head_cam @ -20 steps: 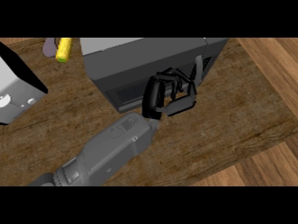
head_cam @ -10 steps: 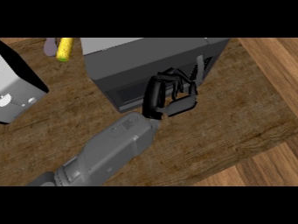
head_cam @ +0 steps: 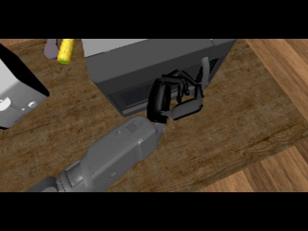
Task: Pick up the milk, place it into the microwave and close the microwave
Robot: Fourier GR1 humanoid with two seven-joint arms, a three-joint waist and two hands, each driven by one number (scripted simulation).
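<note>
One robot hand (head_cam: 173,97) against microwave (head_cam: 153,67) front, milk unseen

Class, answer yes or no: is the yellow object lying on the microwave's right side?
No, the yellow object lies left of the microwave, near the counter's far edge.

I'm looking down on the wooden counter (head_cam: 236,131), its grain running slantwise across the view. The dark grey microwave (head_cam: 149,63) is sitting on it at the top centre, front facing down toward me. A white toaster (head_cam: 6,90) is standing at the left edge. Up at the top, left of the microwave, a yellow item (head_cam: 65,50) is lying beside a pale purple one (head_cam: 51,48).
</note>
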